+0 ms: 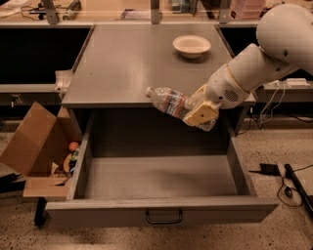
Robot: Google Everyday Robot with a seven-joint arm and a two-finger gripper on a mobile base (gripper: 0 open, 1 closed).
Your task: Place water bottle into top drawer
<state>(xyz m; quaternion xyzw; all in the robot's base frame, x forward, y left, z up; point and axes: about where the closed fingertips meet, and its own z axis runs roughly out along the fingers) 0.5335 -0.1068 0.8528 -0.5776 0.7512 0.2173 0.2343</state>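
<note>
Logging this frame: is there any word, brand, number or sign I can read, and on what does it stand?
Label on the water bottle: reddish marks only, too blurred to read.
Things in the cardboard box: too small to read.
Bowl, top drawer, gripper: no text visible.
So nothing is readable. The gripper holds the bottle tilted over the back of the open drawer.

It has the look of a robotics lab or workshop. The speckled hard floor (274, 146) has black cables (297, 188) trailing on the right, with a white power strip (288, 83) beyond. Cluttered pale benches (122, 14) run along the far wall. A plain grey metal cabinet (137, 63) stands with its wide top drawer (161, 176) open. The white arm's gripper (198, 110) hangs over the drawer's far right, clamped round a small clear plastic water bottle (168, 101).
</note>
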